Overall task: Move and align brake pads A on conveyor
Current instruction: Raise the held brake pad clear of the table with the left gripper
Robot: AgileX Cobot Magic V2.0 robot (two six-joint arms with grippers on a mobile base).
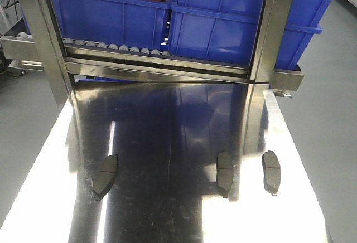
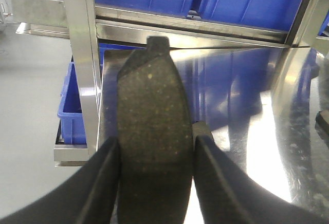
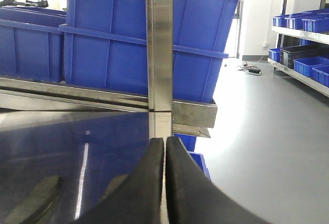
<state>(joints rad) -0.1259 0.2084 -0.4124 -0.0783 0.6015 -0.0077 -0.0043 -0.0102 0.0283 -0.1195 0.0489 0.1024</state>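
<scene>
We judge the main risk to be a slip: our left gripper clamps the brake pad only across its near end, so most of its length juts past the fingertips and could pivot or drop onto the steel table. Three more pads lie there. Our right gripper is pressed closed on nothing. The conveyor is in view behind the table.
</scene>
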